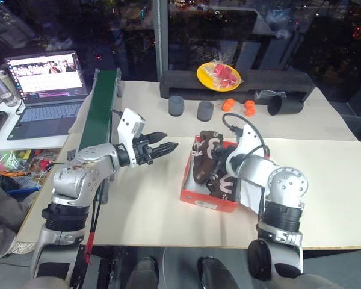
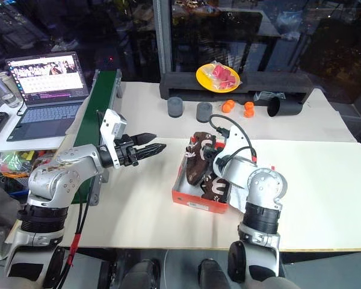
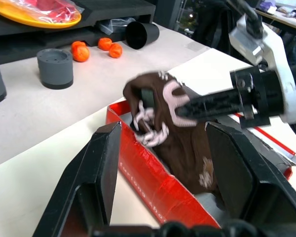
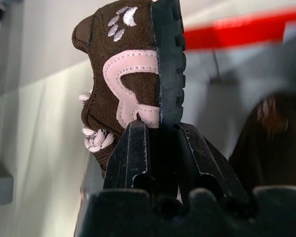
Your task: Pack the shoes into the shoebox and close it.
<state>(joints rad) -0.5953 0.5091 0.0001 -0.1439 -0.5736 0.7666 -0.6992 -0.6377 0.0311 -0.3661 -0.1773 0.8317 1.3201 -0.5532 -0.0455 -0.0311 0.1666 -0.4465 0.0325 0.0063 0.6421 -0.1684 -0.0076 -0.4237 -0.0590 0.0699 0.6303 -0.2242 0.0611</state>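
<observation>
While the left gripper hangs open beside the shoebox, the right gripper pinches 1 shoe.

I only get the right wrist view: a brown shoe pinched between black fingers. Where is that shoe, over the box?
Observer: Yes. The right hand holds the brown shoe tilted into the far end of the red shoebox.
Operator: Is the other shoe packed?
Observer: The second shoe already lies in the box's near end.
Operator: And the other arm?
Observer: The left hand hovers open to the box's left, touching nothing.
</observation>
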